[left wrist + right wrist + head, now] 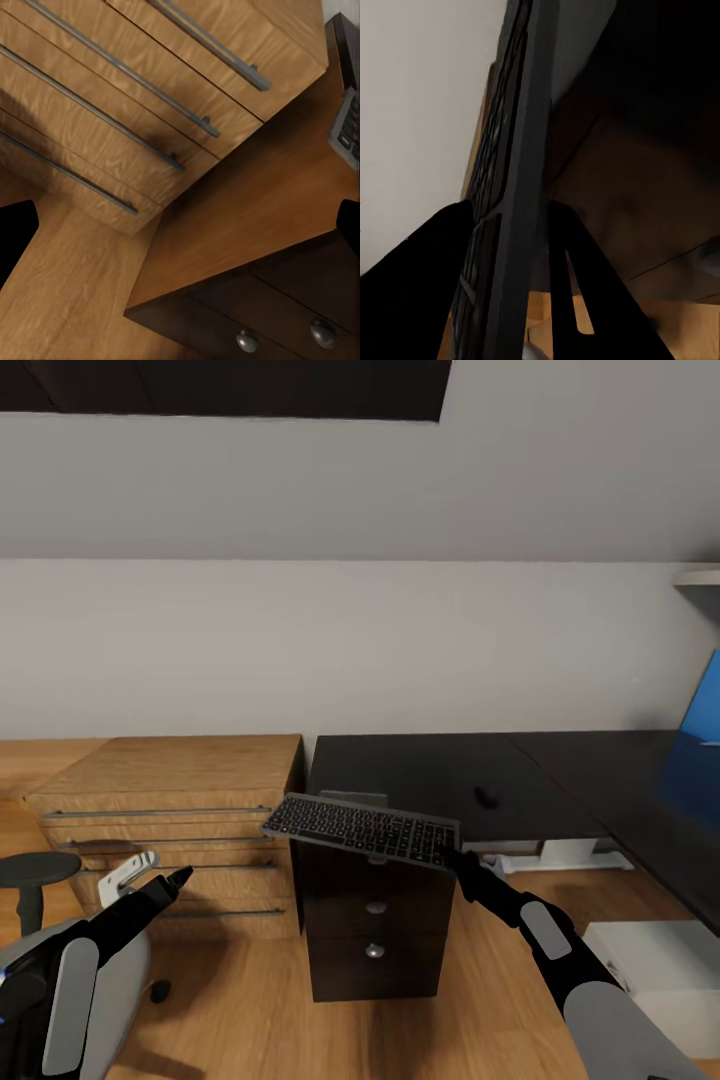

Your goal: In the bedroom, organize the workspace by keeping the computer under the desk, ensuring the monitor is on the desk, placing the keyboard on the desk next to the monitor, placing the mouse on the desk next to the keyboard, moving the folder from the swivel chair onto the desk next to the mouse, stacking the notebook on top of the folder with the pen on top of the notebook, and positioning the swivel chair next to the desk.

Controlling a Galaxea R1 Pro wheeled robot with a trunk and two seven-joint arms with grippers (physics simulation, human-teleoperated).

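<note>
Two arms showing black casings with light grey oblong panels set along forearms. Right arm [560, 950] tapering from broad grey sleeve-like section into slim black wrist and black hand [455, 857]. Left arm [70, 975] showing same black-and-grey scheme, ending in pointed black hand [175, 879]. Fingers [424, 277] appearing as flat matte black wedges in right wrist view.
</note>
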